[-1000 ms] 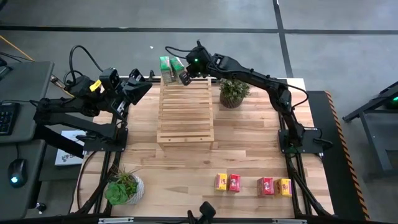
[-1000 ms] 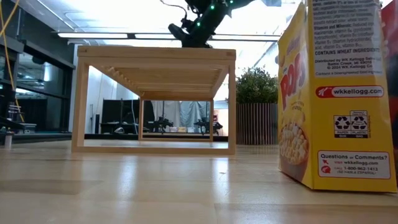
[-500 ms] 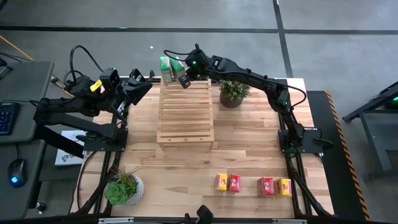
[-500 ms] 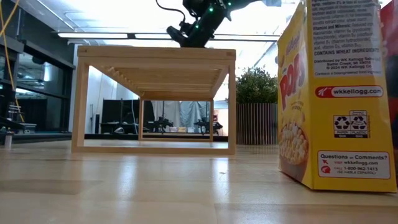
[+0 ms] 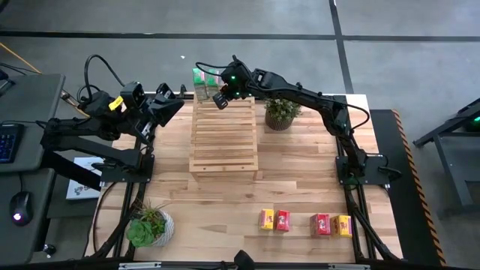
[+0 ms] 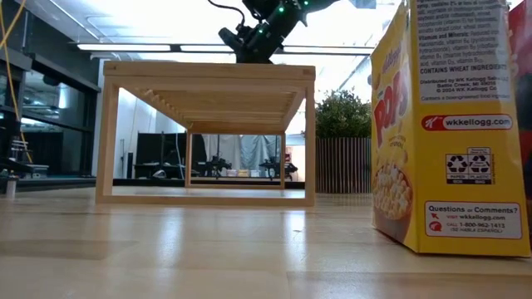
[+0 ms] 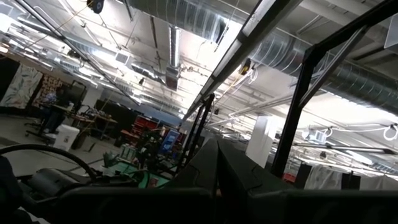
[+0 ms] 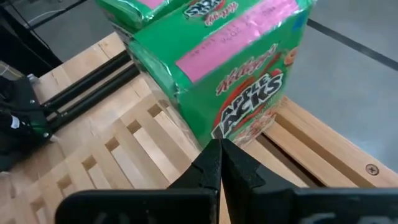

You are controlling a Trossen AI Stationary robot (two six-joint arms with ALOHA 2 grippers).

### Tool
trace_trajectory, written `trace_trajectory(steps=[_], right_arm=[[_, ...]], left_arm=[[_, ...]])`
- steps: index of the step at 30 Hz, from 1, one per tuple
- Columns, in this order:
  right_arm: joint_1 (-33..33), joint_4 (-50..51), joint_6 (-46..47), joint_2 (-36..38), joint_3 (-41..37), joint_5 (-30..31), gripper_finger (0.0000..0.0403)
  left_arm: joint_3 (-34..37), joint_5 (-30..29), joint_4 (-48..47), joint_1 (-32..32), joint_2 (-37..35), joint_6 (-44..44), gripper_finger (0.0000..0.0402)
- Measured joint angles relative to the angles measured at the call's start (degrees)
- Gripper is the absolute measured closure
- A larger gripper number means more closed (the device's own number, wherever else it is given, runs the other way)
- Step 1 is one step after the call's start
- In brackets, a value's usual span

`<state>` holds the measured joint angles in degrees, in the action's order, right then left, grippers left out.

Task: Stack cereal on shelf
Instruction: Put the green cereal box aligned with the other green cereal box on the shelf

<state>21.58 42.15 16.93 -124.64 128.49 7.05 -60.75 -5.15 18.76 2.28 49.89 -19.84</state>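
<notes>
High view: I see the large light-wood slatted shelf [image 5: 223, 135] standing mid-surface on the pale wooden surface [image 5: 300, 180]. Two small green cardboard cereal boxes [image 5: 202, 81] stand side by side at the shelf's far edge. My right tool [image 5: 220, 100], its fingers closed and holding nothing, sits above the far end of the slats, just beside those boxes. My left tool [image 5: 166, 109], also closed and empty, waits at the surface's far left corner, well apart from the shelf. Four more small boxes line the near edge: a yellow and red pair [image 5: 274, 219] and a red and yellow pair [image 5: 331, 224]. A small potted plant in a ribbed pot [image 5: 281, 112] stands right of the shelf; a second potted plant [image 5: 148, 226] stands at the near left.

Low view: the shelf [image 6: 208, 133] appears as an open frame, with the right tool [image 6: 248, 41] above its top. A yellow box [image 6: 453, 133] fills the right foreground.

Left wrist view: the room's ceiling, ducts, floor and equipment show beyond the closed fingers.

Right wrist view: the closed fingertips [image 8: 217, 163] point at a green box [image 8: 236, 74] resting on the shelf's slats [image 8: 134, 149]; I cannot tell whether they touch it.
</notes>
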Motion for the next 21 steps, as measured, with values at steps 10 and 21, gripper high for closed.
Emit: trace_trajectory(steps=[10, 21], right_arm=[[2.29, -0.15, -2.39, 0.00, 0.00, 1.03, 0.0403], [5.65, -7.35, 1.29, 0.00, 0.02, -3.61, 0.0403]], left_arm=[[0.00, 0.02, -0.15, 0.00, 0.00, -0.02, 0.0401], [0.00, 0.04, -1.17, 0.00, 0.00, -0.06, 0.0402]])
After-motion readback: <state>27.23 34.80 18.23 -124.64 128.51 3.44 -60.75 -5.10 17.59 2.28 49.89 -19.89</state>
